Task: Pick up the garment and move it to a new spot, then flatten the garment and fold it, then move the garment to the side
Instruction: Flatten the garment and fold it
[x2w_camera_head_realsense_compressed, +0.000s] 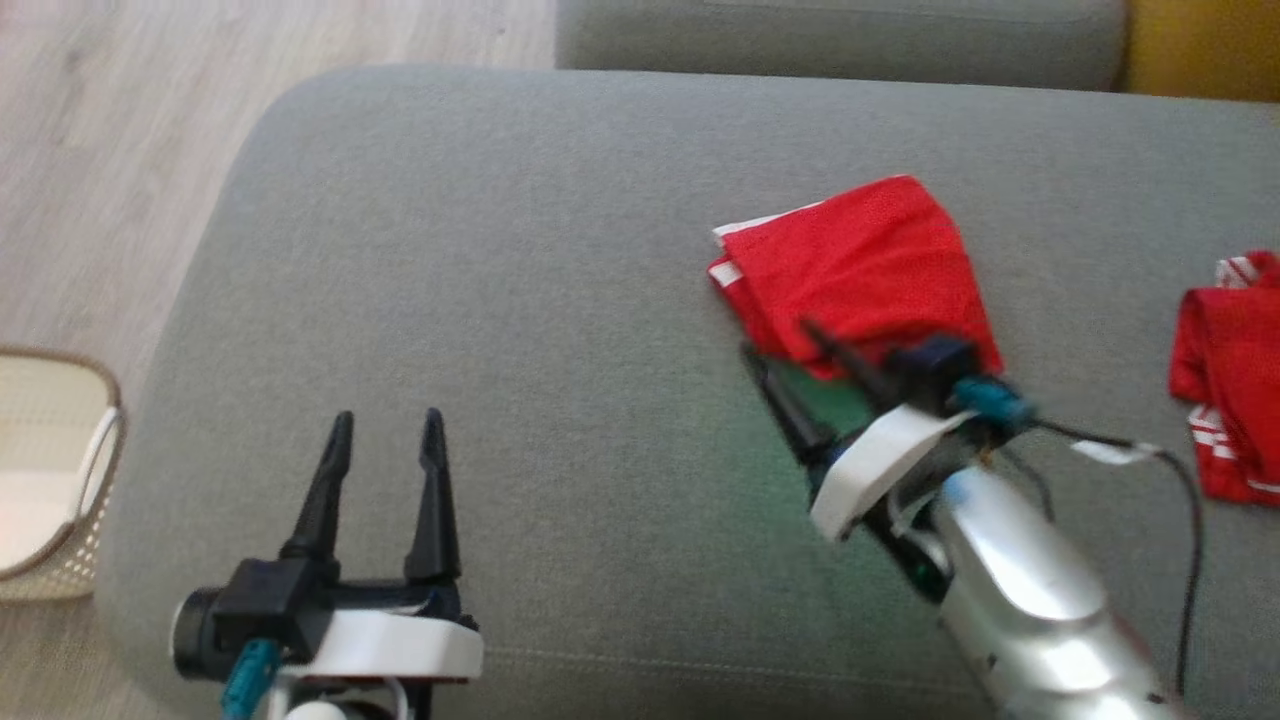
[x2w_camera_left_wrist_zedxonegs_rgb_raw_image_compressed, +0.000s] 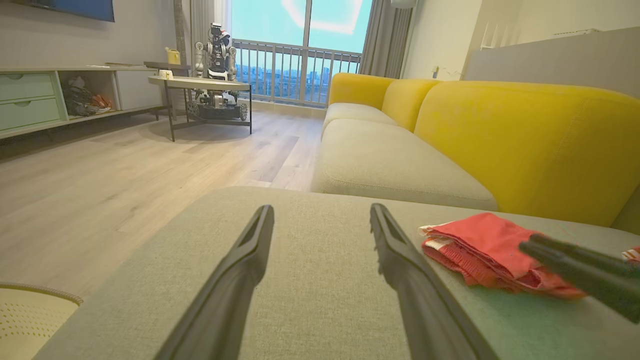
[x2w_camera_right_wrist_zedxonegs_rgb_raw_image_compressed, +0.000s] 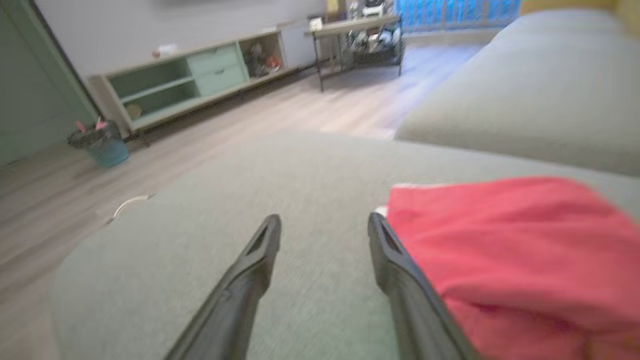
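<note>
Folded red garment (x2w_camera_head_realsense_compressed: 860, 270) is lying right of middle on the grey cushion (x2w_camera_head_realsense_compressed: 500, 250), toward its far edge. Right gripper (x2w_camera_right_wrist_zedxonegs_rgb_raw_image_compressed: 324, 220) is standing open and empty just beside its near-left edge. Left gripper (x2w_camera_head_realsense_compressed: 388, 420) is hanging wide open and empty by the near-left corner. Cloth is looking light, soft and floppy, so I'd be pinching all layers at the near edge. White-striped hem is facing left; long axis is running roughly left-to-right, skewed.
</note>
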